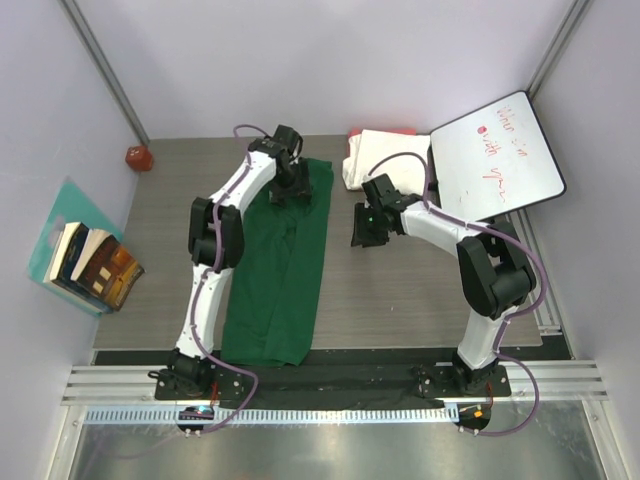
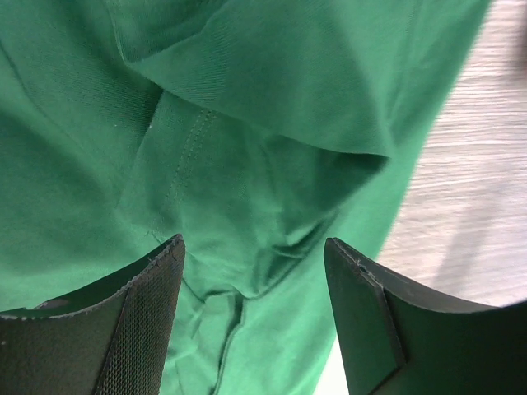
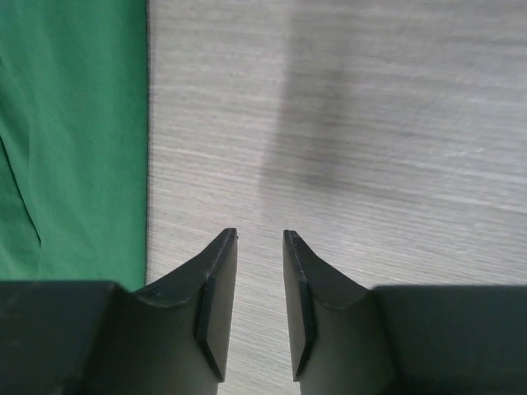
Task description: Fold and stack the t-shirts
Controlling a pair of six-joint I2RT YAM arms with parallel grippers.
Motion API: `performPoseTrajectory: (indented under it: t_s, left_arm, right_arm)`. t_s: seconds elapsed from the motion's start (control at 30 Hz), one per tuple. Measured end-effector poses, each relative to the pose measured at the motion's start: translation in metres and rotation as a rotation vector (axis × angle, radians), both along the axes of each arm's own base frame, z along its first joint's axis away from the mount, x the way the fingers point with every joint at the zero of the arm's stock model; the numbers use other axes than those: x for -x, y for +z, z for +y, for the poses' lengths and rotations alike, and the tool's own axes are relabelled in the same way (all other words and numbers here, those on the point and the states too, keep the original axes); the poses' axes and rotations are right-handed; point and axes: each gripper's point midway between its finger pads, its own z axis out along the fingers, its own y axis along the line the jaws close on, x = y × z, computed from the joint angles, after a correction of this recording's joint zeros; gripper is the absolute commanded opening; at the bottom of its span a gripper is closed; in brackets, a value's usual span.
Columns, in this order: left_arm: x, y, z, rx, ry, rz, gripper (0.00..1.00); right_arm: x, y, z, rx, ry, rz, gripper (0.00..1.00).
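A few books (image 1: 90, 265) lean by the left wall, and a small red object (image 1: 138, 157) sits at the desk's (image 1: 400, 300) far left corner. The dark green t-shirt (image 1: 285, 270) lies in a long strip left of centre. The left gripper (image 2: 255, 247) hangs over its rumpled far end, jaws wide apart and holding nothing. The right gripper (image 3: 260, 239) hovers above bare desk just beside the shirt's edge, jaws a narrow gap apart and empty. Far right, the cream-white bundle (image 1: 375, 160) lies at the whiteboard's (image 1: 495, 155) left edge, a red-pink cloth edge (image 1: 385, 132) showing behind it.
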Motion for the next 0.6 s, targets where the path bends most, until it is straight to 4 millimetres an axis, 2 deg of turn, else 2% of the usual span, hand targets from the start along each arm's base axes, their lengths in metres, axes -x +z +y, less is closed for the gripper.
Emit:
performPoseTrajectory:
  t_s: [0.13, 0.23, 0.43, 0.6]
  left_arm:
    - [0.004, -0.017, 0.002, -0.014, -0.002, 0.034, 0.69]
    - [0.009, -0.024, 0.006, -0.025, 0.002, 0.037, 0.71]
    - [0.033, -0.007, 0.021, -0.044, 0.01, 0.04, 0.71]
    - [0.049, 0.015, 0.023, 0.003, -0.003, 0.028, 0.71]
  right_arm:
    - [0.015, -0.007, 0.006, -0.001, 0.03, 0.023, 0.45]
    - [0.024, -0.004, 0.013, -0.007, 0.056, 0.02, 0.45]
    - [0.026, 0.006, 0.018, -0.022, 0.068, -0.002, 0.45]
    - [0.026, 0.006, 0.018, -0.026, 0.068, -0.001, 0.45]
